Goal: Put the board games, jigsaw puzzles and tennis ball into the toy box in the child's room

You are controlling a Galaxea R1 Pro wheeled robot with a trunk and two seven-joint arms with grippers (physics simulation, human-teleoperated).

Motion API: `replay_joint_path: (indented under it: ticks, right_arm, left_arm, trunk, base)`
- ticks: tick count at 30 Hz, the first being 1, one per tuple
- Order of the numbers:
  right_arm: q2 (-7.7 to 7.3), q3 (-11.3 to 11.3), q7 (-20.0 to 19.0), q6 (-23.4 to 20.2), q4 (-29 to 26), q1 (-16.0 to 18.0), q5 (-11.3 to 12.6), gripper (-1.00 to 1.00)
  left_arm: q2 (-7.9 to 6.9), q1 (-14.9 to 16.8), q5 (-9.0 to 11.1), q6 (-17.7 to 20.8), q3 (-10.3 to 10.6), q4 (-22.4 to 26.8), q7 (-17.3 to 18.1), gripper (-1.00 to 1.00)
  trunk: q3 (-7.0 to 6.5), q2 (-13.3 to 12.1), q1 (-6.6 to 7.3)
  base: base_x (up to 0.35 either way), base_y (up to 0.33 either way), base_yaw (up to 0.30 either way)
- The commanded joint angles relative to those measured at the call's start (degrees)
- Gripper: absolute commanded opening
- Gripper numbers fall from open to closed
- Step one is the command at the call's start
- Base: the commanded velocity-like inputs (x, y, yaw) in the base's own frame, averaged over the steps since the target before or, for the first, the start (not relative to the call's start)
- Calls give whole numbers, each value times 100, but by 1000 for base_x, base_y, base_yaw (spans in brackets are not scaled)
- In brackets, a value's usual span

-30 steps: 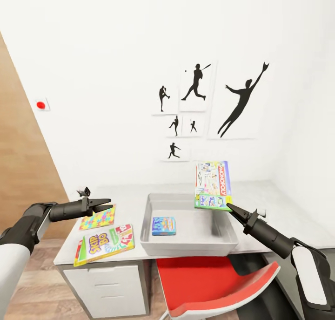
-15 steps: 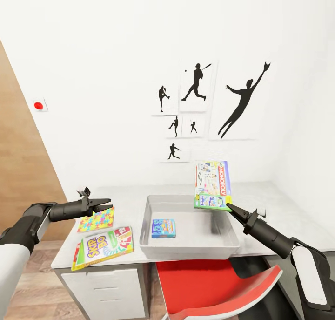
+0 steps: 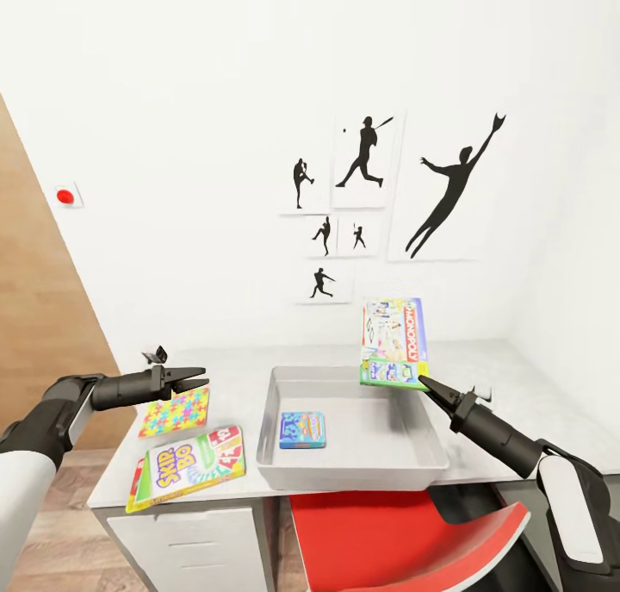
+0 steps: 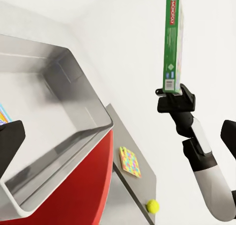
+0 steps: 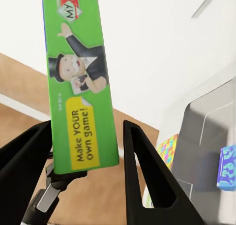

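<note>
The toy box (image 3: 353, 476) looks like smooth light-grey plastic with a soft sheen on its rim. Inside it, the blue board game (image 3: 302, 429) has a glossy printed card cover, as does the yellow-green one (image 3: 188, 468) lying beside it on the matt pale table (image 3: 482, 364). Below the box, the red chair (image 3: 405, 536) seems smooth moulded plastic.

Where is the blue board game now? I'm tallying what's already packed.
In the head view, the blue board game lies flat inside the toy box, toward its left side, right of the yellow-green game on the table.
</note>
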State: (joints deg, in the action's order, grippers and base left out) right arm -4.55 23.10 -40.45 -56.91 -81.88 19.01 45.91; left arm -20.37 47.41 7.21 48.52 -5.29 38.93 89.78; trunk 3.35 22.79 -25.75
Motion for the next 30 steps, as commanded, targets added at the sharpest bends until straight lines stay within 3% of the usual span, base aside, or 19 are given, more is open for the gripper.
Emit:
replay_joint_path:
  ticks: [1, 12, 16, 20, 25, 30]
  right_arm:
    - [0, 6, -23, -10, 1, 7, -19, -100]
    - [5, -20, 395, 5, -3, 13, -10, -100]
    - [0, -19, 785, -127, 2, 11, 13, -100]
    - [-22, -186, 1400, -303, 112, 92, 28, -100]
    - [-65, -486, 1825, -309, 678, 380, 38, -100]
    - [-95, -661, 2237, -309, 1987, 975, 4, -100]
  left_arm:
    - [-1, 5, -3, 61, 2, 0, 22, 100]
    - [-2, 5, -3, 61, 2, 0, 22, 100]
    - [-2, 5, -1, 59, 2, 0, 22, 100]
    - [-2, 5, -1, 60, 2, 0, 22, 100]
    - [-2, 5, -1, 58, 2, 0, 22, 100]
    - [-3, 5, -4, 55, -5, 0, 22, 100]
  trunk:
    - [13, 13, -4]
    - [13, 13, -4]
    - [13, 13, -4]
    - [13, 13, -4]
    - [13, 13, -4]
    - [13, 13, -4]
  base:
    - [4, 0, 0]
    - [1, 0, 0]
    - [0, 0, 0]
    - [0, 0, 0]
    - [0, 0, 0]
    - [0, 0, 0]
